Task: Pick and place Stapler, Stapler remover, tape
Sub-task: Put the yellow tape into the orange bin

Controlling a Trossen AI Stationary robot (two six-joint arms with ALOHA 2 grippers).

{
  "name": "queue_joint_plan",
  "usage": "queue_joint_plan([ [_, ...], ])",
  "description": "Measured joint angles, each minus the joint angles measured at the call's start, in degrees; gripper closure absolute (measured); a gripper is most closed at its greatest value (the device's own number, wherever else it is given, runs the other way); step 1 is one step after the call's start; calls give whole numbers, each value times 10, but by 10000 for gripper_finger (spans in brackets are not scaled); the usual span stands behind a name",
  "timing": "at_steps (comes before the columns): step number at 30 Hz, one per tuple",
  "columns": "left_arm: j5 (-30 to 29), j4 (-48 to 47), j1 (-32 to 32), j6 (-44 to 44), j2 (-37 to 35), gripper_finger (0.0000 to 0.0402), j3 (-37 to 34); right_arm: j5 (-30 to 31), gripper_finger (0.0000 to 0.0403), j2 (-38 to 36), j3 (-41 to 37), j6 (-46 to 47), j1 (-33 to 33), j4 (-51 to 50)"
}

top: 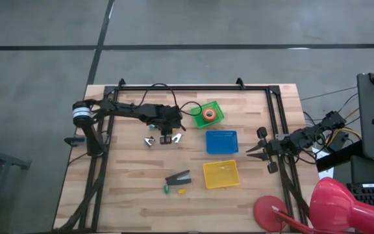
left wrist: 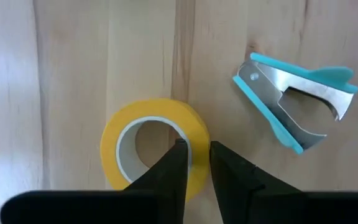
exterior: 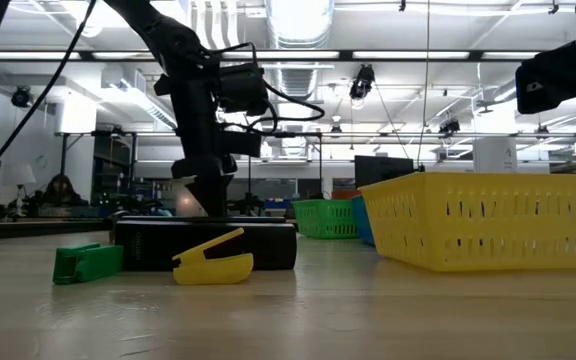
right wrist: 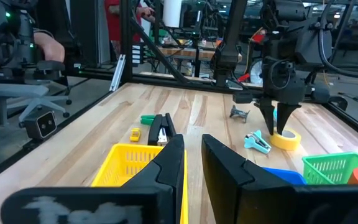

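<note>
Left gripper (left wrist: pixel 194 155) is clamped on the wall of the yellow tape roll (left wrist: pixel 154 146), left of centre in the overhead view. I'd lift it straight up, clear of the staple remover (left wrist: pixel 294 93). Right gripper (top: pixel 258 151) idles at right, fingers apart.

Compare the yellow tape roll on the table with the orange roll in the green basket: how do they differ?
Colour: the yellow roll is plain yellow; the orange roll is red-orange. Place: the yellow roll lies on bare wood under the left pincer; the orange roll sits in the green basket, untouched. Both lie flat, hole up.
</note>
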Motion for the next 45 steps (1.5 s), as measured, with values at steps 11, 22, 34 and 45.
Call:
queue_joint_plan([
  [11, 0, 11, 0, -34, -1, 339, -14, 0, 351, 0, 0, 1, 0, 0],
  [22, -10, 11, 0, -35, 1, 306, -20, 0, 351, 0, 0, 1, 0, 0],
  [34, -12, 15, 0, -3, 1, 366, -15, 0, 351, 0, 0, 0, 0, 0],
  [45, -46, -3, -4, 10, -9, 357, 81, 0, 351, 0, 0, 1, 0, 0],
])
